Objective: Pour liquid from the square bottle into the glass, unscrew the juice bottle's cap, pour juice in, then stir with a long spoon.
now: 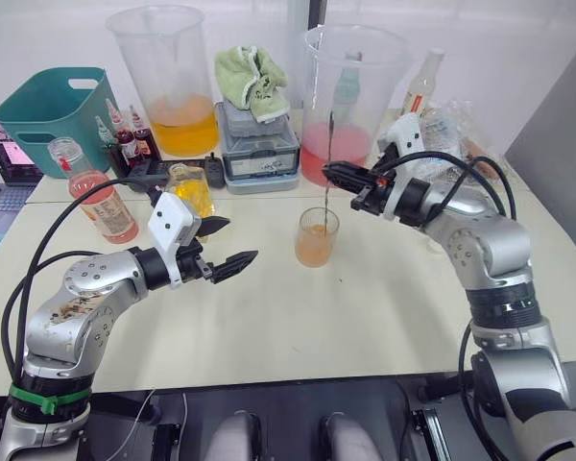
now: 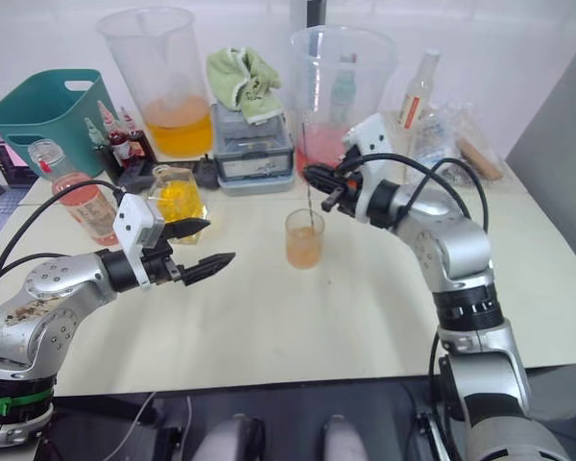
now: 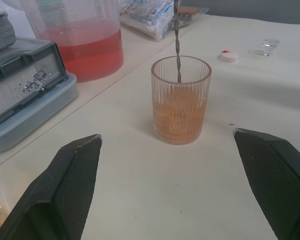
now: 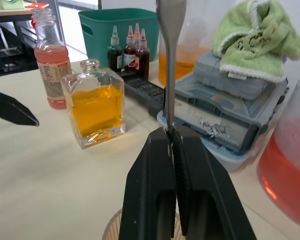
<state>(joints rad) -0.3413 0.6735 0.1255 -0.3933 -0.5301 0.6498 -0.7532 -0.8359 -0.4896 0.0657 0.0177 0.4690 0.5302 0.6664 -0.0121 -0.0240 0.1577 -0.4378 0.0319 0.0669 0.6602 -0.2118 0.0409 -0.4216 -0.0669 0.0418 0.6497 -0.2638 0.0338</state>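
The glass point(image 1: 317, 237) stands mid-table, about half full of orange-pink liquid. The long spoon point(image 1: 328, 197) stands upright in it, and my right gripper point(image 1: 332, 176) is shut on its upper stem, just above the glass. In the right wrist view the spoon's stem point(image 4: 170, 60) rises from between the closed fingers point(image 4: 190, 170). My left gripper point(image 1: 238, 240) hovers open left of the glass point(image 3: 181, 100), holding nothing. The square bottle point(image 1: 190, 187) with yellow liquid stands uncapped behind it. The juice bottle point(image 1: 96, 197) stands at the far left with its neck open. The cap point(image 3: 228, 56) lies on the table beyond the glass.
Two big beakers stand at the back, one with orange liquid point(image 1: 168, 77), one with pink point(image 1: 350, 96). Between them is a grey box point(image 1: 259, 149) under a green cloth point(image 1: 252, 77). A teal basket point(image 1: 53, 106), dropper bottles point(image 1: 125, 139) and a pale bottle point(image 1: 422, 82) line the back.
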